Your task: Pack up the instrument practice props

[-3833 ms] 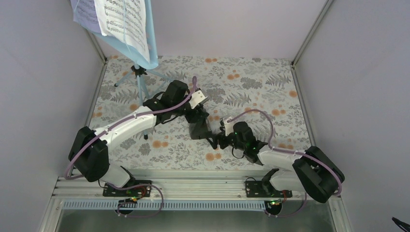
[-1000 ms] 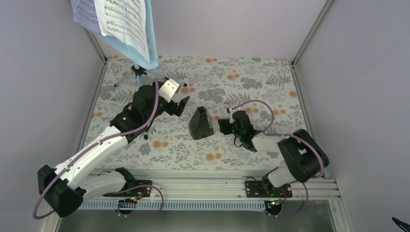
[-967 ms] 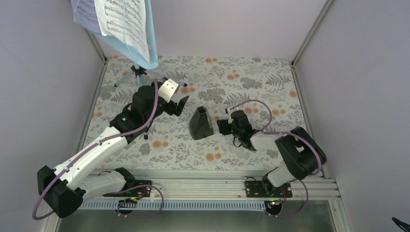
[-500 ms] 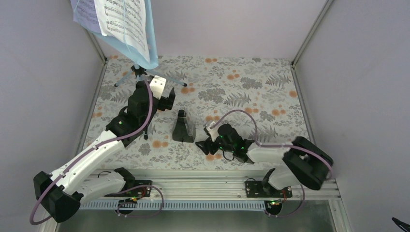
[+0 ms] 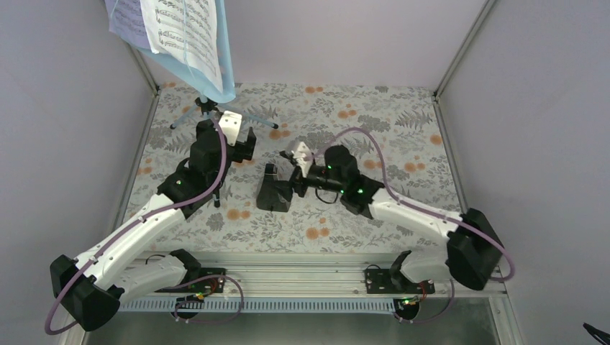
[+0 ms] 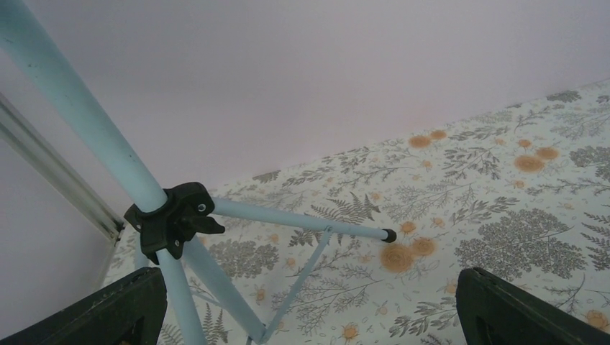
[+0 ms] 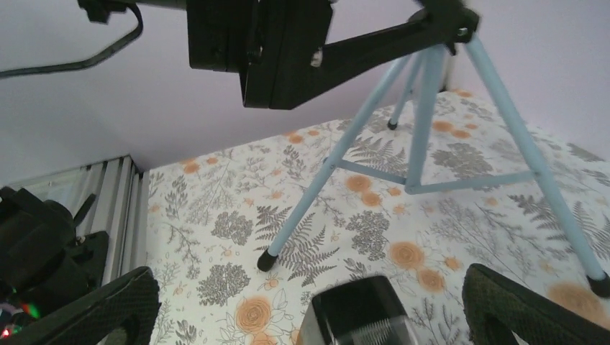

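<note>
Now, black metronome point(image 5: 273, 192) upright mid-table, right gripper point(image 5: 290, 182) wide around its top, left gripper point(image 5: 243, 146) wide beside music stand point(image 5: 207, 113), far-left corner.

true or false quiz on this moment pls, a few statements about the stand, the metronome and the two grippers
1. Sheet music rests on the music stand. True.
2. Both grippers are shut. False: the left gripper and the right gripper are both open.
3. The top of the metronome sits between the right gripper's fingers. True.
4. The music stand lies folded flat. False: it stands upright on spread legs.
5. The left gripper clamps the metronome. False: it is open near the stand's legs, apart from the metronome.
</note>
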